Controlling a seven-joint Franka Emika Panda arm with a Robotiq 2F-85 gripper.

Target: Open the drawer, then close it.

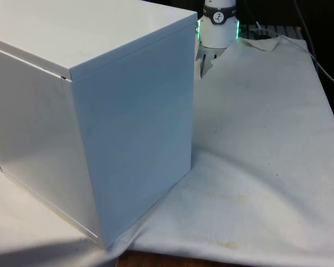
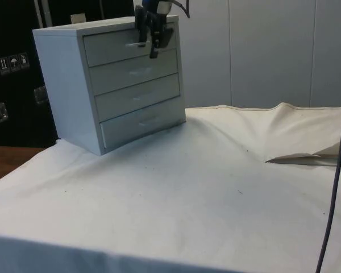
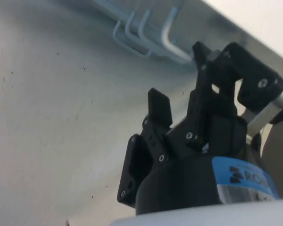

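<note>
A white chest of drawers (image 1: 128,139) stands on the front view's left and turns its plain back and side to that camera. The side view shows its front (image 2: 136,85) with four drawers, all looking shut. My gripper (image 2: 149,44) hangs at the top drawer (image 2: 111,50), right by its handle (image 2: 137,44). In the wrist view the fingers (image 3: 159,107) stand apart, so the gripper (image 3: 179,89) is open. The top drawer's silver handle (image 3: 269,110) runs just behind the farther finger. The lower drawers' handles (image 3: 146,33) line up beyond.
The white cloth (image 1: 261,144) covers the table, with a raised fold (image 2: 307,159) on the side view's right. A dark cable (image 2: 336,170) hangs down there. The arm's base (image 1: 218,22) stands behind the chest.
</note>
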